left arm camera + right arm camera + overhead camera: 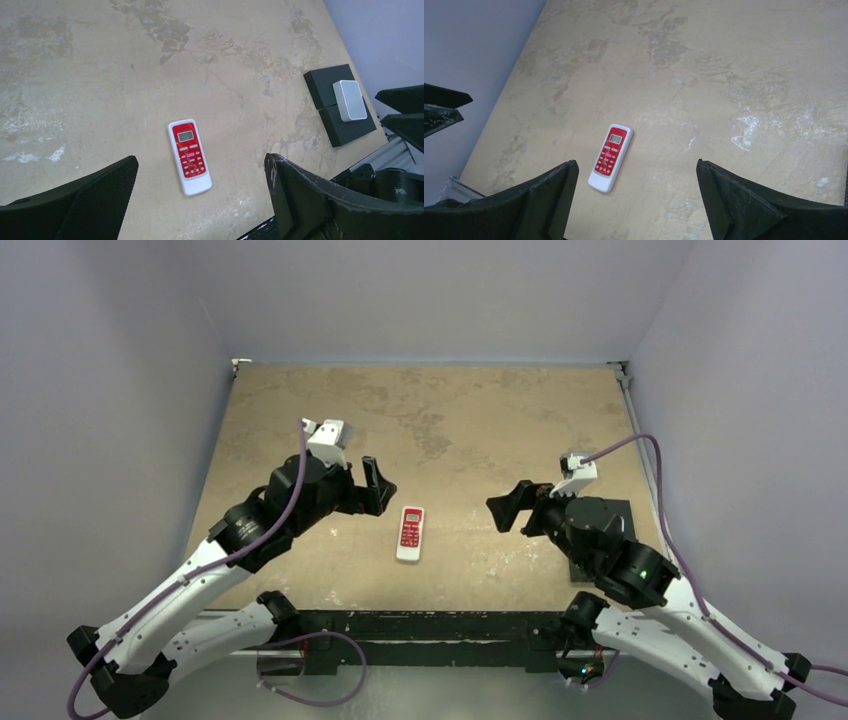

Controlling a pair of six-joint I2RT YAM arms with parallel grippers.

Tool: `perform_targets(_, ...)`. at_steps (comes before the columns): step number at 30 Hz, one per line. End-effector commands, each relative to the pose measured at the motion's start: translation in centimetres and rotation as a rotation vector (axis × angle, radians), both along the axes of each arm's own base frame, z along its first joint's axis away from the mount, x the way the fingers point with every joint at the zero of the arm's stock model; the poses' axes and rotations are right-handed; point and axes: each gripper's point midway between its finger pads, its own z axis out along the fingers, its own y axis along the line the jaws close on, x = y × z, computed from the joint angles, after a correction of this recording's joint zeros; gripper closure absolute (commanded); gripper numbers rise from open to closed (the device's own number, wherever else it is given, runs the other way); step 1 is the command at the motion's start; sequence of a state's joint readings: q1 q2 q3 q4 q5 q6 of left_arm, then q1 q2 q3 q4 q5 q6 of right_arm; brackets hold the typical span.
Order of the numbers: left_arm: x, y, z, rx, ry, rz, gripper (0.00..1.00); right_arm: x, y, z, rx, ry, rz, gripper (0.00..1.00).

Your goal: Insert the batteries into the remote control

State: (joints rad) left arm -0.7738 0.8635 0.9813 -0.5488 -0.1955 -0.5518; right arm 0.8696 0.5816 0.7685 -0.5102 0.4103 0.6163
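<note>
Remote control [411, 533] lies flat, red face up, near the front middle of the worktop [450, 420], between both arms and touching neither. Left gripper [378, 485] is spread wide and holds nothing. Right gripper [505, 508] likewise. A grey block [350, 100] sits on a black pad [345, 132] at the right edge.

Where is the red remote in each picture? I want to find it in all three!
Top external: the remote control lies face up near the middle, a little below centre.
Left wrist: the remote control is just left of centre, in the lower half.
Right wrist: the remote control is left of centre, in the lower half.
Shared landmark: the blotchy tan table under it.
</note>
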Motion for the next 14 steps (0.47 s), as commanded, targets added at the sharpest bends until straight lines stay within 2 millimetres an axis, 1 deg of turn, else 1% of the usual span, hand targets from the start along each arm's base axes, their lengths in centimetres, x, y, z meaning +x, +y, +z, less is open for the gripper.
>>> perform_targets(1,-1.0,0.9,-0.2,0.024,-0.028,-0.029,0.01,0.4,-0.8,1.9,0.008,-0.077,-0.025,0.01)
perform_targets(5,-1.8,1.4,0.1,0.005,-0.048,-0.038,0.01,0.5,-0.7,2.3,0.012,-0.087,-0.019,0.01)
perform_targets(9,-2.2,1.9,0.0,-0.008,-0.058,-0.037,0.01,0.6,-0.5,2.1,-0.009,-0.077,-0.012,0.01)
perform_targets(12,-2.4,2.1,-0.3,-0.006,-0.056,-0.035,0.01,0.3,0.7,2.4,-0.007,-0.093,0.059,0.02)
perform_targets(14,-2.5,2.3,-0.4,-0.005,-0.054,-0.031,0.01,0.6,0.4,2.4,-0.003,-0.083,0.026,0.01)
